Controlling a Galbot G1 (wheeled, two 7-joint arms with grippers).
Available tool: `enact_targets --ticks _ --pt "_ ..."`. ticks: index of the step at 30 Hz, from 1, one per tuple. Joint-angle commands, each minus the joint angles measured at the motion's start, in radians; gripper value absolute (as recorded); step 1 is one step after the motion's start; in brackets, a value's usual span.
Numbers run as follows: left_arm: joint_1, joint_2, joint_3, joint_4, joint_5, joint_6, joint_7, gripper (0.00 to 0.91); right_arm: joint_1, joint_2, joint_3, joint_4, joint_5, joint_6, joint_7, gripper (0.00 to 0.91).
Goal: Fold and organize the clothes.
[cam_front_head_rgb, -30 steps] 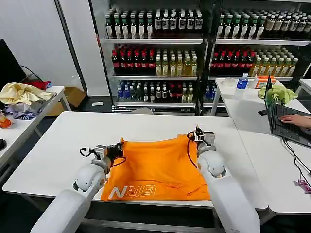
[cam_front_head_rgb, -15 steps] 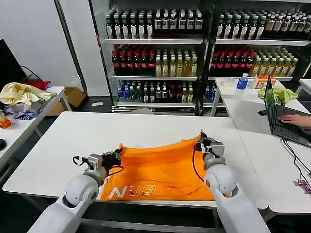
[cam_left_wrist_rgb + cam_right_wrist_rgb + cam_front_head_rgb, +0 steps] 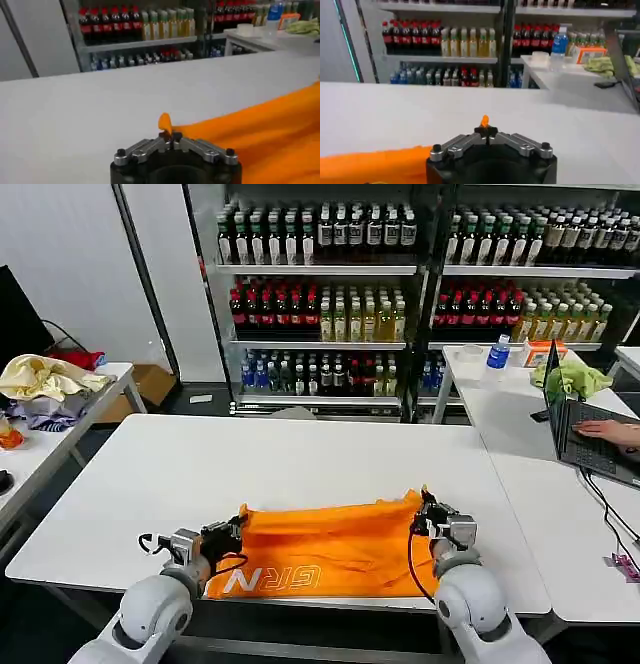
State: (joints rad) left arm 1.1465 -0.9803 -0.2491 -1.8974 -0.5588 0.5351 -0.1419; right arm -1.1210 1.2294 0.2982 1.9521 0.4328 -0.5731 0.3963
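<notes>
Lying across the lower middle of the head view, an orange T-shirt (image 3: 330,546) rests on a white worktop (image 3: 290,459), close to its near edge. White lettering (image 3: 272,580) shows on the shirt's lower left part, right at the worktop's edge. The fabric is doubled over, its far edge running from left to right as a raised, slightly wavy fold.

At the lower left of the head view, the left gripper (image 3: 232,531) is clenched on the shirt's far left corner. The left wrist view confirms this: the gripper (image 3: 169,136) has its fingers pressed together with a small tuft of orange cloth poking up between them, and the rest of the shirt (image 3: 260,130) spreads away over the worktop (image 3: 100,110).

At the lower right of the head view, the right gripper (image 3: 430,506) is clenched on the shirt's far right corner, which stands up in a small peak. In the right wrist view, that gripper (image 3: 486,131) likewise pinches a tiny orange tip between its closed fingers, with a strip of the shirt (image 3: 370,162) visible at the lower left of that frame.

Both arms reach in from the bottom of the head view, one on each side of the shirt. Shelves of bottled drinks (image 3: 330,304) fill the upper part of the head view, behind the worktop.
</notes>
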Motion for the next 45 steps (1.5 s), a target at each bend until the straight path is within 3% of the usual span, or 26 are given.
enact_targets --ticks 1,11,36,37,38,39,40,41,42,45 --pt "0.061 0.001 -0.019 -0.021 0.018 0.002 0.003 0.01 -0.072 0.008 0.014 0.046 -0.003 -0.005 0.01 0.0" --pt "0.107 0.007 -0.06 -0.08 -0.006 0.0 0.004 0.01 -0.177 -0.021 0.092 0.191 0.011 -0.005 0.012 0.0" --pt "0.109 -0.033 -0.037 0.007 0.056 -0.013 0.004 0.01 -0.18 0.017 0.082 0.063 -0.023 -0.006 0.054 0.0" --pt "0.108 -0.038 -0.035 0.01 0.062 -0.013 0.002 0.04 -0.177 0.02 0.079 0.059 -0.028 -0.006 0.052 0.0" --pt "0.105 -0.042 -0.034 0.011 0.065 -0.013 0.002 0.161 -0.174 0.024 0.075 0.054 -0.032 -0.006 0.05 0.0" --pt "0.103 -0.047 -0.032 0.011 0.068 -0.013 0.003 0.695 -0.172 0.027 0.072 0.052 -0.035 -0.006 0.05 0.0" --pt "0.101 -0.051 -0.03 0.01 0.069 -0.011 0.003 0.907 -0.171 0.029 0.069 0.051 -0.035 -0.006 0.048 0.272" --pt "0.099 -0.056 -0.028 0.008 0.068 -0.011 0.003 0.907 -0.171 0.031 0.064 0.051 -0.036 -0.006 0.045 0.675" --pt "0.097 -0.062 -0.025 0.006 0.068 -0.015 0.003 0.907 -0.171 0.035 0.061 0.051 -0.04 -0.006 0.042 0.907" --pt "0.087 -0.074 -0.02 0.004 0.068 -0.03 -0.004 0.907 -0.176 0.041 0.05 0.056 -0.056 -0.005 0.035 0.907"
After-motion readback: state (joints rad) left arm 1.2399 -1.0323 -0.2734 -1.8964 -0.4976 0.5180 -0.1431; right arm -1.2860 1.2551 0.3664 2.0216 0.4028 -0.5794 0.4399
